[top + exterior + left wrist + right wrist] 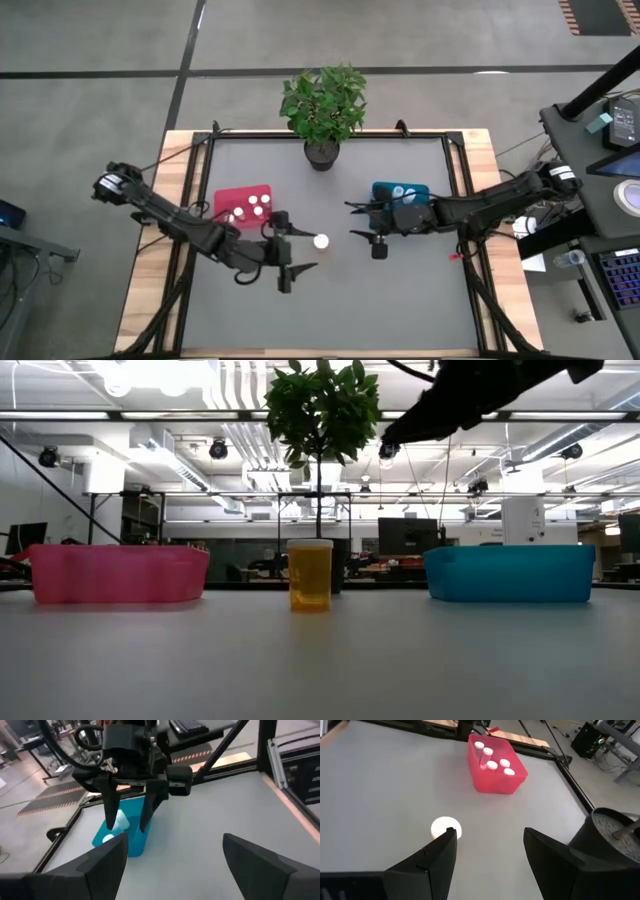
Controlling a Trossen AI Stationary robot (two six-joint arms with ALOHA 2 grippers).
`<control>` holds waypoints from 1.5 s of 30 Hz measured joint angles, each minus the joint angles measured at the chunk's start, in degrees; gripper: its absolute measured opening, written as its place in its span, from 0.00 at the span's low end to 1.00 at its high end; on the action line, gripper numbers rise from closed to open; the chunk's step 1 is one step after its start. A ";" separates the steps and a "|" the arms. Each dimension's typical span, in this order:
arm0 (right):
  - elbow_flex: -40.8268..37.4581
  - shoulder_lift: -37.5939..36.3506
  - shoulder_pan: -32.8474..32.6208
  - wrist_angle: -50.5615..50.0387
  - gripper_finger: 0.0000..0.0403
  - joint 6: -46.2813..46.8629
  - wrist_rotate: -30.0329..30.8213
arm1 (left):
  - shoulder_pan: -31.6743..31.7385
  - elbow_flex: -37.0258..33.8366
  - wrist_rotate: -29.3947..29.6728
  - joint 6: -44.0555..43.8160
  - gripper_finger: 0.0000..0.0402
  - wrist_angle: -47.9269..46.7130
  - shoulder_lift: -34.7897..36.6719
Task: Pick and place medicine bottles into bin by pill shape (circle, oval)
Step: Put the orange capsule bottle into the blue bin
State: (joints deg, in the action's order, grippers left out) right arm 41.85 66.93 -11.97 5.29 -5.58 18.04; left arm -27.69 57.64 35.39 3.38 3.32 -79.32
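One small orange medicine bottle with a white cap (pixel 321 241) stands upright on the grey table (pixel 400 300), midway between the two bins. The red rectangular plastic bin (pixel 243 202) to its left holds several white-capped bottles (pixel 492 765); the teal-blue rectangular bin (pixel 510 573) to its right holds white-capped bottles too. The left gripper (pixel 290 268) hangs just beside the lone bottle on its left and near side, fingers spread wide and empty. The right gripper (pixel 368 222) hovers by the blue bin's left end, fingers parted, holding nothing. A green potted plant (pixel 322 105) stands at the table's far edge.
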 joint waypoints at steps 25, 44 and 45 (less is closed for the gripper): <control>26.34 30.23 0.26 -14.06 0.83 12.45 -2.03 | -0.17 -17.71 4.38 3.01 0.76 9.42 16.45; 34.59 39.66 0.34 -24.79 0.81 14.70 -3.40 | -0.93 -20.97 4.33 2.79 0.76 12.72 16.73; 34.51 39.66 0.35 -24.42 0.81 14.72 -3.62 | -0.93 -20.97 4.33 2.79 0.76 12.73 16.73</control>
State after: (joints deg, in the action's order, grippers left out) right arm 76.36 106.59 -11.62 -19.12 9.14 14.42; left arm -28.62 36.67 39.71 6.17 16.04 -62.59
